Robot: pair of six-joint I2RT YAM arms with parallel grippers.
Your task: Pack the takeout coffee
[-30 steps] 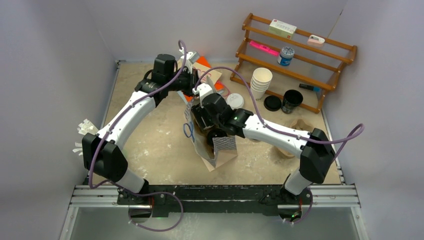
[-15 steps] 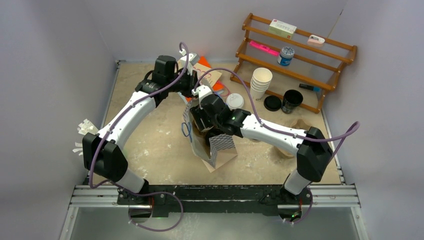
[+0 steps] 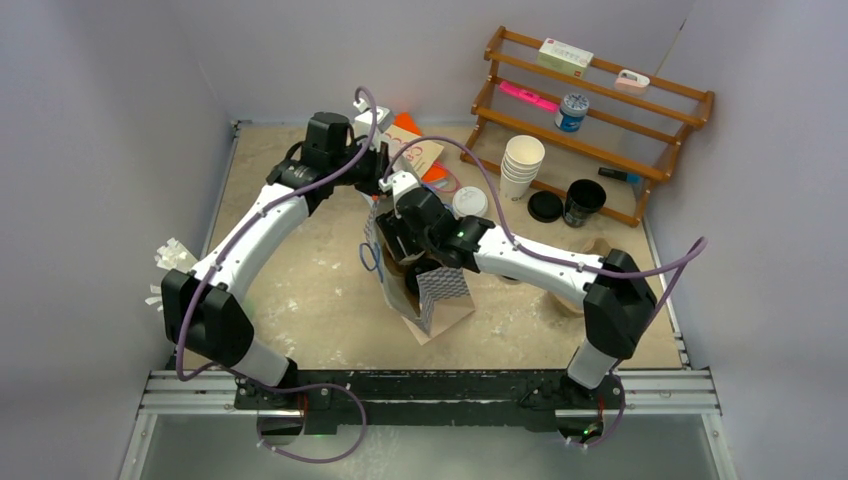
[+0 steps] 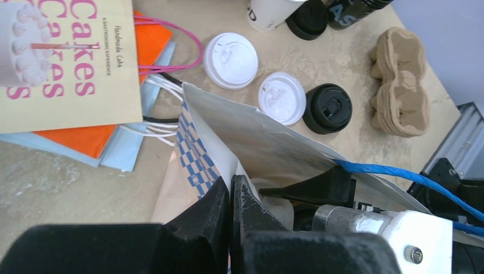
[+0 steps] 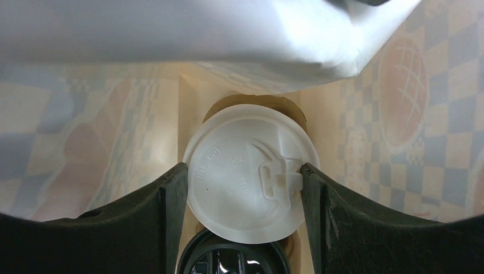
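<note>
White-lidded, the coffee cup (image 5: 250,188) sits mid-frame, deep in the paper bag (image 5: 85,137), right pincer (image 5: 244,171) clamped on its lid rim. Best lowered straight and upright to the bag floor before letting go. Left pincer (image 4: 230,197), pinched on the bag's rim, holds the mouth open; the right wrist pitches downward.

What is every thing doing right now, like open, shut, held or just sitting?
Paper bag, standing, mouth held open.
Left gripper, shut on the bag's edge.
White-lid cup, upright, lid on, held.
Right gripper, inside the bag, shut on that cup.
Two white lids, on the table, loose.
Black cup, on the table, lid off.
Cup carrier, on the table, empty.
</note>
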